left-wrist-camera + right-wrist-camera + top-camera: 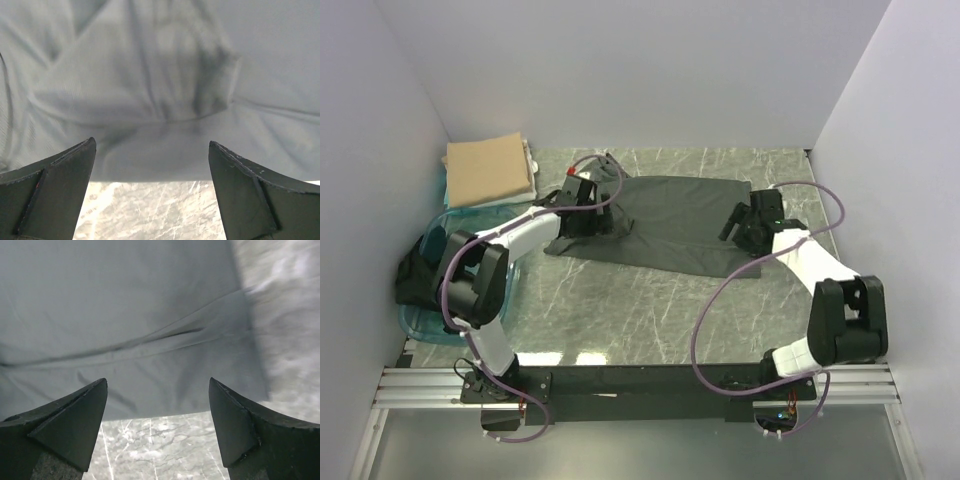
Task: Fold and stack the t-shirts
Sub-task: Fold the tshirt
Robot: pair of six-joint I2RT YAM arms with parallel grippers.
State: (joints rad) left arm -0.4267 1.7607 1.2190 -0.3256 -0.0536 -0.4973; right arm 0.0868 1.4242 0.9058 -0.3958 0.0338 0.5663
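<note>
A dark charcoal-grey t-shirt (670, 225) lies spread across the middle of the marble table, with its left side rumpled. My left gripper (584, 220) hovers at the shirt's left edge. In the left wrist view the gripper (152, 150) is open and empty, and the shirt's creased edge (150, 75) lies just ahead of the tips. My right gripper (738, 224) is at the shirt's right side. In the right wrist view it (157, 385) is open and empty over the shirt's cloth (125, 300). A folded tan t-shirt (490, 170) lies at the back left.
A translucent teal tub (420, 322) stands at the left edge with black cloth (415, 275) in it. White walls close in the left, back and right. Bare marble table (640, 310) lies between the shirt and the arm bases.
</note>
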